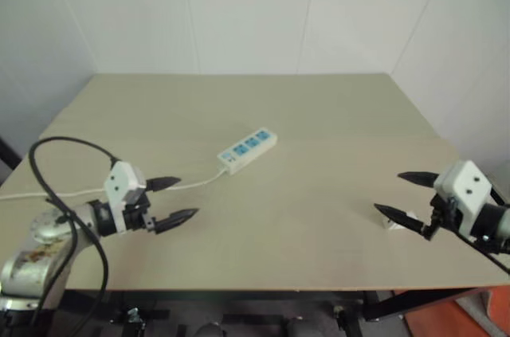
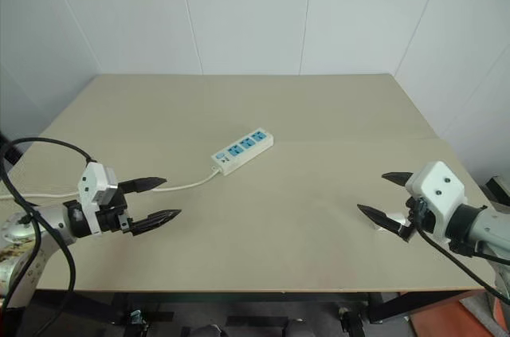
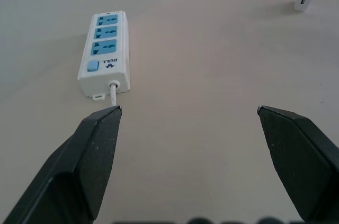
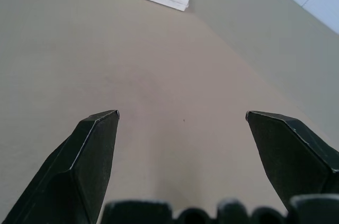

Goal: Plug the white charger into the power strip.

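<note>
1. Left gripper is in lower left of the head view, above the table. Its two black fingers stand wide apart, nothing betw. them. It points toward the picture centre

2. Right gripper is in lower right of the head view, near the front edge of the table. Jaws also wide, holding nothing, and pointing to the centre

3. The white charger lies on the table just under/beside the lower finger of the right gripper; I cannot tell if they touch. In left wrist view the charger is small in the upper right corner, well apart from the strip

4. The power strip lies diagonal on the table approx. in the middle of the head view, a bit left, with 3 blue socket panels facing up & nothing plugged in. In left wrist view its switch end faces the camera

5. Thin white cord goes from the strip's near end to the left, passing just behind the left gripper, then toward the left edge of the frame

6. Behind the table are white wall panels
</note>
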